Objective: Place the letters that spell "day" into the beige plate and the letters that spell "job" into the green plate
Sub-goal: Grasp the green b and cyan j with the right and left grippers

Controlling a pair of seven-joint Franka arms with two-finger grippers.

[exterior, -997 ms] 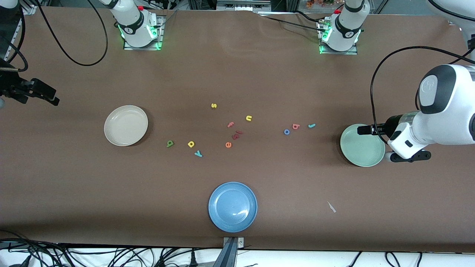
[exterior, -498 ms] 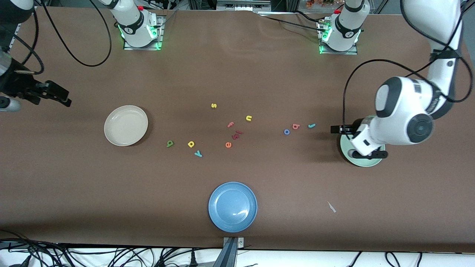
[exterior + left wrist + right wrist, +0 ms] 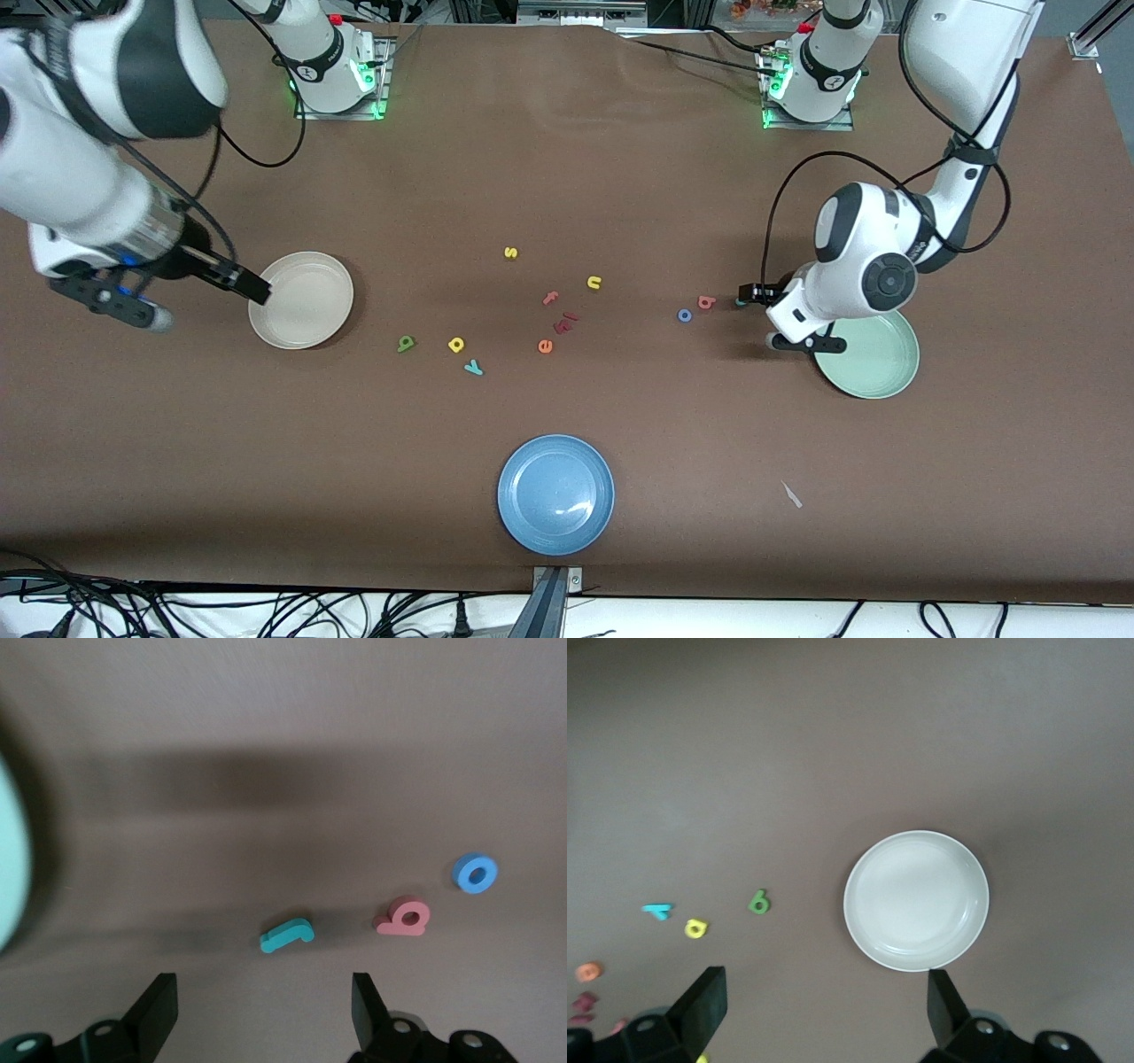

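The teal "j" (image 3: 286, 935), pink "b" (image 3: 403, 918) and blue "o" (image 3: 476, 873) lie in a row beside the green plate (image 3: 877, 368). My left gripper (image 3: 747, 294) hangs open over the "j", which it mostly hides in the front view; "b" (image 3: 706, 302) and "o" (image 3: 684, 315) show there. Its jaws (image 3: 263, 992) are wide with nothing between them. The olive "d" (image 3: 406, 343), yellow "a" (image 3: 456, 345) and teal "y" (image 3: 474, 367) lie between the beige plate (image 3: 306, 323) and the table's middle. My right gripper (image 3: 257, 291) is open over that plate's rim.
A blue plate (image 3: 555, 494) sits near the front edge. Spare letters lie mid-table: yellow "s" (image 3: 510, 252), yellow "u" (image 3: 594, 283), pink "f" (image 3: 551, 298), orange "e" (image 3: 545, 346) and dark red pieces (image 3: 565, 321). A small white scrap (image 3: 791, 494) lies toward the left arm's end.
The left gripper swung from over the green plate to over the "j". The right arm came in from the table's end to the beige plate's rim. No letter has moved.
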